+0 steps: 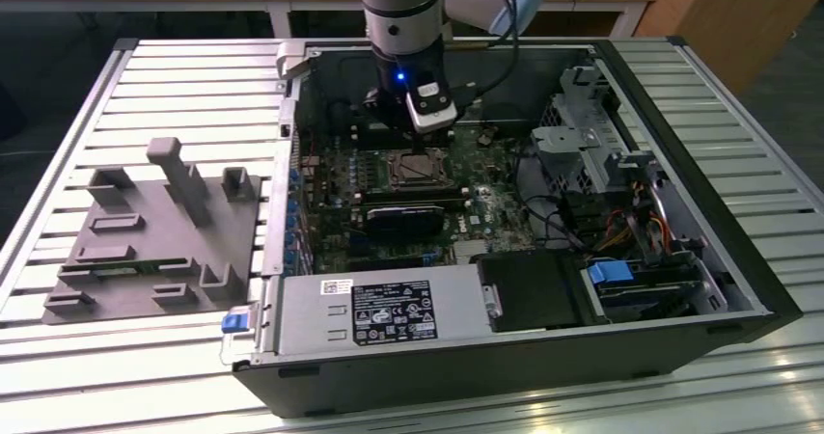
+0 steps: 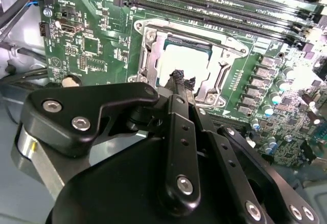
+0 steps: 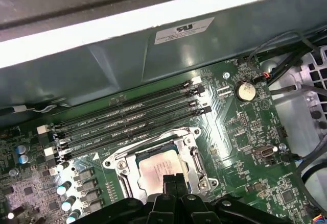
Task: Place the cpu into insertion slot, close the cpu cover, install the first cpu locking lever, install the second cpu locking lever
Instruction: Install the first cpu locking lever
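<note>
A: The cpu (image 3: 159, 167) sits flat in the insertion slot (image 3: 190, 157), one pale square chip on the green motherboard (image 3: 240, 127), and both wrist views catch it.

B: And the cpu cover (image 2: 153, 50)? I count one silvery frame lying down around the chip in the second wrist view, its cut-out middle showing the metal top (image 2: 186, 60).

A: Right, it lies closed over the chip's edges. The gripper (image 2: 181, 77) hangs directly above, its jaws clenched together with nothing between them, tips just over the near edge of the chip.

B: In the first wrist view those same dark fingers (image 3: 173, 183) rise as one narrow pair at the chip's edge. Whether the tips touch the metal, I cannot tell.

A: Count the memory slots (image 3: 133, 117) beside the socket: four long black ones, running parallel.

B: One round coin battery (image 3: 245, 90) too, past the slots' ends.

A: From the exterior view, one arm (image 1: 401, 19) drops straight into one open computer case (image 1: 721, 260) lying on its side on the slatted table (image 1: 168, 87). The socket (image 1: 412, 169) shows just below the wrist.

B: And on the exterior view's left, one grey fixture block (image 1: 154, 241) rests on the table, well apart from the arm, with several upright posts.

A: One silver power supply (image 1: 373, 313) fills the case's near corner.
</note>
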Robot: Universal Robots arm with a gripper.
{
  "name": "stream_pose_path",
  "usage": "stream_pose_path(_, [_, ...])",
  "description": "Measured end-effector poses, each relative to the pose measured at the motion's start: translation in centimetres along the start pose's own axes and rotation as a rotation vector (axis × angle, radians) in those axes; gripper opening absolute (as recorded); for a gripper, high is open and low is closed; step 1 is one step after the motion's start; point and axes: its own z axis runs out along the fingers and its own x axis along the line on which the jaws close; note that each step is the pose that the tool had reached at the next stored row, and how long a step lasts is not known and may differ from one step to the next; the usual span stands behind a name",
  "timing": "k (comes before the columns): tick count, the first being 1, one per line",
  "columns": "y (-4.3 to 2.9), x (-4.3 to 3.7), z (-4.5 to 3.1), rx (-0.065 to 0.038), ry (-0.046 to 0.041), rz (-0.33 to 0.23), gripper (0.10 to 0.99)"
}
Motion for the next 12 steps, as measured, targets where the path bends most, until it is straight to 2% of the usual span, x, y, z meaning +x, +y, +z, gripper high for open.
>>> stream_pose_path(2, [0.00,0.00,-0.01,0.000,0.0004,0.000,0.102])
stream_pose_path(3, [0.01,-0.02,-0.01,0.002,0.0040,0.000,0.102])
stream_pose_path(4, [0.02,-0.08,0.00,0.005,0.0119,0.001,0.102])
stream_pose_path(7, [0.17,-0.48,0.08,0.017,0.0472,0.003,0.102])
stream_pose_path(8, [0.23,-0.65,0.11,0.020,0.0550,0.003,0.102])
stream_pose_path(9, [0.29,-0.81,0.14,0.022,0.0593,0.004,0.102])
stream_pose_path(12, [0.33,-1.01,0.17,0.022,0.0606,0.004,0.102])
